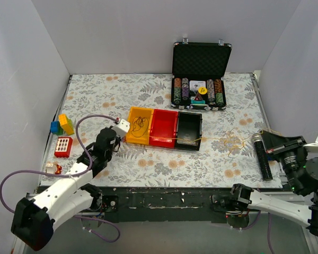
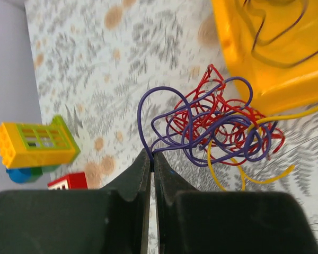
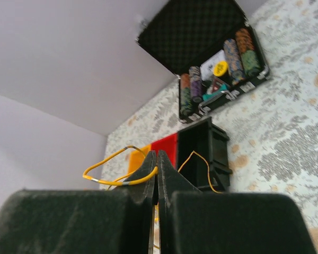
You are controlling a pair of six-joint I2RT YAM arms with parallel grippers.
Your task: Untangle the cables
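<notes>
While my left pincer (image 2: pixel 151 159) hangs low over the left half of the table (image 1: pixel 164 164), its jaws are pressed together on a purple wire (image 2: pixel 142 114) right at the tips. That wire arches out of the cables (image 2: pixel 217 129), a loose clump of red, purple and yellow strands hanging from my left pincer above the table, beside the yellow bin (image 2: pixel 275 79). A dark wire (image 2: pixel 278 37) lies coiled inside that bin. The yellow bin stands in a row with a red bin (image 1: pixel 164 127) and a black bin (image 1: pixel 190 130) about the middle of the table.

My right pincer (image 3: pixel 156 168) is up near the right edge, jaws closed with no gap I can see, pinching a yellow wire (image 3: pixel 110 165) that bows out to one side of the tips. From above, this yellow strand runs across the table toward the bins and passes over the right wall of the black one.

An open case of poker chips (image 1: pixel 200 79) stands at the far edge, right of the middle. Toy blocks (image 2: pixel 36 143) sit by the left edge.
</notes>
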